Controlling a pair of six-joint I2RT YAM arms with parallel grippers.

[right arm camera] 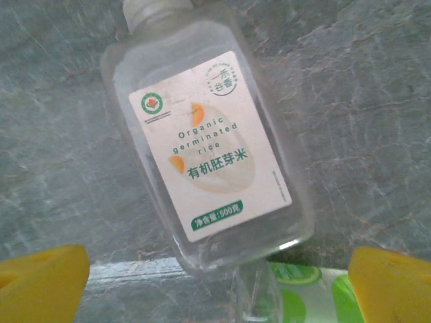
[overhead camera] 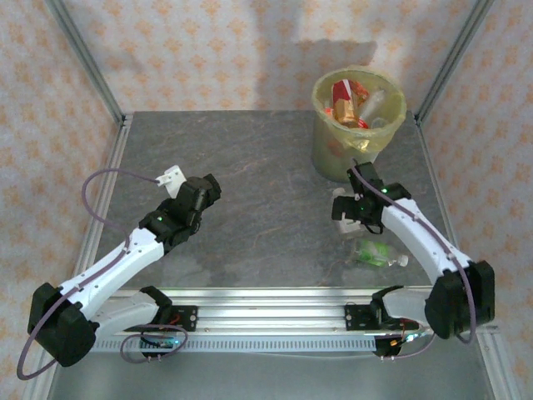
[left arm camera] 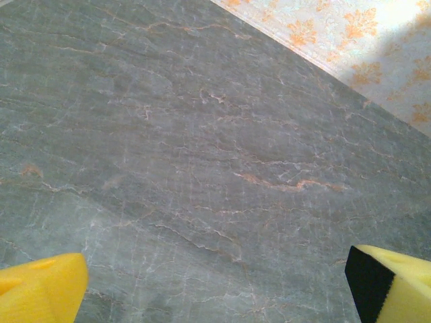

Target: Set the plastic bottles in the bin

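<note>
A clear square plastic bottle [right arm camera: 209,148] with a white label and white cap lies flat on the table, just beyond my open right gripper [right arm camera: 215,289]. Its base sits between the yellow fingertips [right arm camera: 40,282], which do not touch it. A second bottle with a green label [right arm camera: 303,296] lies under that base; in the top view this green-labelled bottle [overhead camera: 379,254] lies near the front rail. The pale yellow-green bin [overhead camera: 358,125] stands at the back right with mostly red and orange wrappers inside. My right gripper [overhead camera: 350,215] hovers just in front of the bin. Open and holding nothing, my left gripper [overhead camera: 204,190] hangs over bare table.
The grey marbled table [overhead camera: 250,217] has metal frame posts at its back corners and patterned walls behind. An aluminium rail [overhead camera: 275,312] runs along the near edge by the arm bases.
</note>
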